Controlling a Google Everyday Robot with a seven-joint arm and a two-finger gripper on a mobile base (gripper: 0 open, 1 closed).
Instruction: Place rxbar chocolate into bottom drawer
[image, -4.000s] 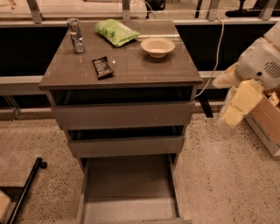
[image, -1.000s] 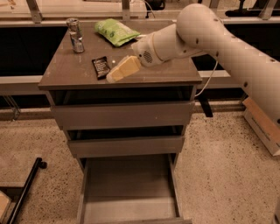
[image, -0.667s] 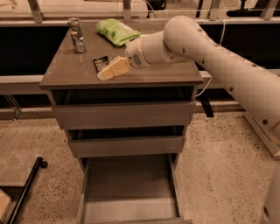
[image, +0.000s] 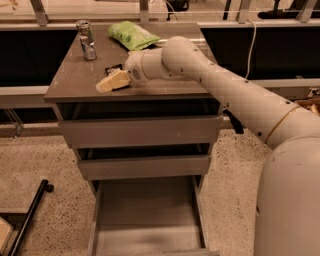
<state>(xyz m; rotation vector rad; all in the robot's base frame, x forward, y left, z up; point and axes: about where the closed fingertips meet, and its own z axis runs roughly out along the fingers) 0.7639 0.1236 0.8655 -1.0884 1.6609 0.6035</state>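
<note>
Gripper (image: 109, 82) is low over the left-front part of the cabinet top (image: 75, 82), right at the rxbar chocolate (image: 113, 68). Can't tell whether it's clenched, released or grasping the bar; the angle hides that.

Big to small:
- Arm (image: 225, 92) reaches in from the right, across the top, wrist angled down to the left.
- Cabinet: three drawers. Upper two are partly open.
- bottom drawer (image: 147, 215) is pulled out toward the camera, grey floor bare, nothing in it.
- Green bag (image: 132, 35) at the back of the top, behind the wrist.
- Can (image: 86, 40) upright at back left, apart from the gripper.
- rxbar chocolate: only a dark corner shows just behind the gripper, flat on the top. Contact looks likely, can't confirm.

Progress, my read: early. Drawer is open and ready, so that's covered. Bar is not lifted; can't tell if it's secured. Left to do: grasp the bar if that's not done yet, lift clear of the top, carry out past the front edge, lower to the open drawer, release.
</note>
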